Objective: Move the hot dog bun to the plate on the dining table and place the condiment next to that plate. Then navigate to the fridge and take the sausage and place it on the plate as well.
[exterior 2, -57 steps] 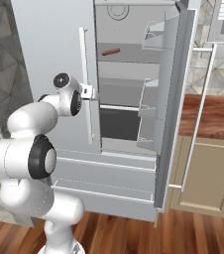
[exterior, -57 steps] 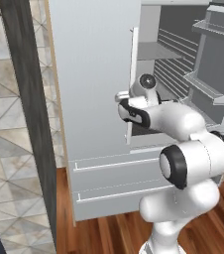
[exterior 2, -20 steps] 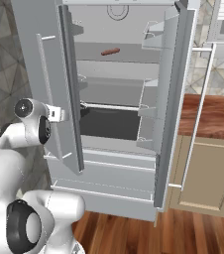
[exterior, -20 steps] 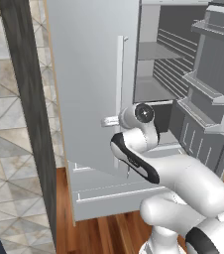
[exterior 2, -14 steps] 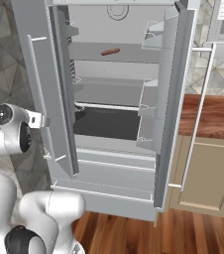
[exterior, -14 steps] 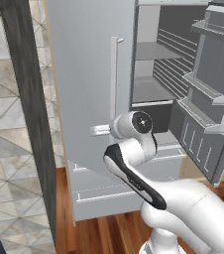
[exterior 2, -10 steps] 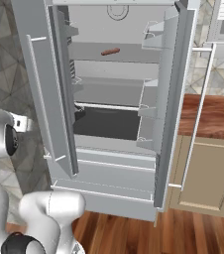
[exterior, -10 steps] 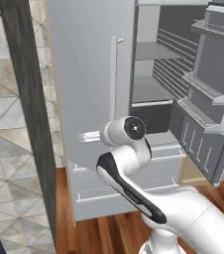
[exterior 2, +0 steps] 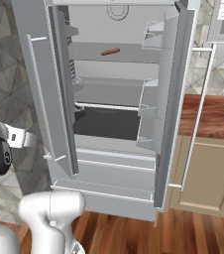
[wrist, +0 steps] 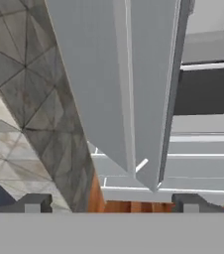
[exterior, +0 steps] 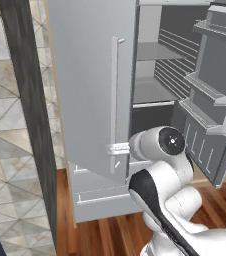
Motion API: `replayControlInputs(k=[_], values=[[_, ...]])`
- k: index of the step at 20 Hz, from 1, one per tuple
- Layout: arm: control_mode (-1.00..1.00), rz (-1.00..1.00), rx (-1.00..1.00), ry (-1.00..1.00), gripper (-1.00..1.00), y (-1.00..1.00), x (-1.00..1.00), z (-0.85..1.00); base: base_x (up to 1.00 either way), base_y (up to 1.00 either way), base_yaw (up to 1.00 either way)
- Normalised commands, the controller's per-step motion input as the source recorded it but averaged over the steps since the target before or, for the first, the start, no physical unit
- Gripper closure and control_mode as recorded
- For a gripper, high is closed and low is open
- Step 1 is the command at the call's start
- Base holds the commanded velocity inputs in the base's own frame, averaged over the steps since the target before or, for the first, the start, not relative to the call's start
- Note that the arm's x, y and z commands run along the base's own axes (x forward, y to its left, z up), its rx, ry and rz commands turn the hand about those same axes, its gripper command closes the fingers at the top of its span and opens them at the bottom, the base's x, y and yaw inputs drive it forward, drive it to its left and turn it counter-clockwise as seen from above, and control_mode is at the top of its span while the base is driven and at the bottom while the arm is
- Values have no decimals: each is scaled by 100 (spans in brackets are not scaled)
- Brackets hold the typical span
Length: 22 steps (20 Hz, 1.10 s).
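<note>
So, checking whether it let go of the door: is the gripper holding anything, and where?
Nothing is held: the gripper is open, its fingers apart with the fridge door handle beyond them.

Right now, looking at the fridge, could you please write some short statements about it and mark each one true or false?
1. Both doors of the fridge are open. True.
2. The sausage lies on the bottom shelf. False: it lies on an upper shelf.
3. The gripper is shut on the bar handle. False: its jaws stand open, apart from the handle.
4. The floor before the fridge is wood. True.
</note>
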Motion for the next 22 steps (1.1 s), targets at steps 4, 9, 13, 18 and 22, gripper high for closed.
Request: replayControlInputs(k=[4,9,13,18,22], values=[[-100,-7,0,0,-100,-100,-27,0,0,0,0],[-100,-1,0,0,-100,-100,0,0,0,0,0],[-100,0,9,0,-100,-100,37,0,0,0,0],[-100,0,24,0,-100,-88,91,0,0,0,0],[-100,-7,16,0,-100,-16,100,0,0,0,0]])
